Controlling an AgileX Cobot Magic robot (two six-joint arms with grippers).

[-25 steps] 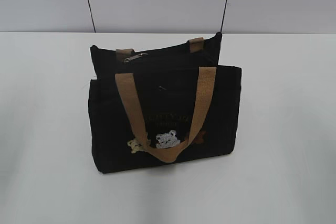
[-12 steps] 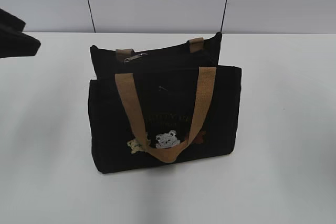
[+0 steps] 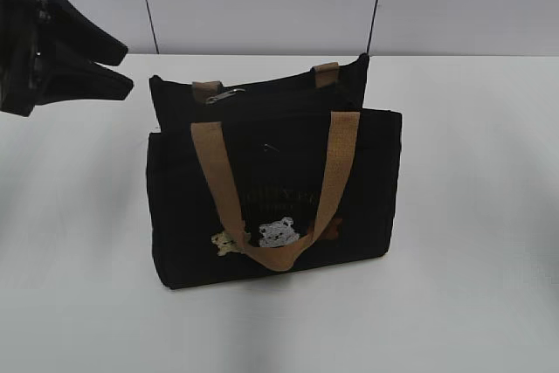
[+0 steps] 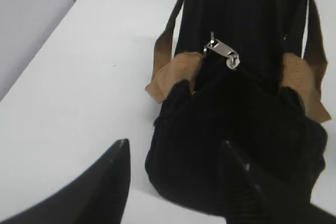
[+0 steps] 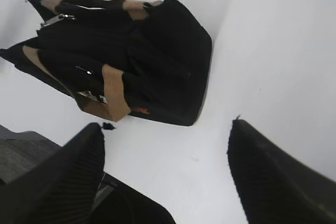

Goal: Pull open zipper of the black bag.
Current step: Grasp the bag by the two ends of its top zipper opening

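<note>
Near the table's (image 3: 472, 216) back edge, the black bag (image 3: 271, 198) stands with its zipper (image 3: 262, 98) closed. The left gripper (image 3: 109, 63), fingers apart and empty, should grip the bag's top left corner. The right gripper (image 5: 165, 156), wide open and empty, should go to the zipper pull.

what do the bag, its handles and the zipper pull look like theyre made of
The black bag looks like matte woven fabric, probably canvas: no sheen, soft sagging corners. The handles look like tan webbing, with a coarse ribbed weave visible. The zipper pull appears to be metal: silvery and reflective, though it is small.
</note>
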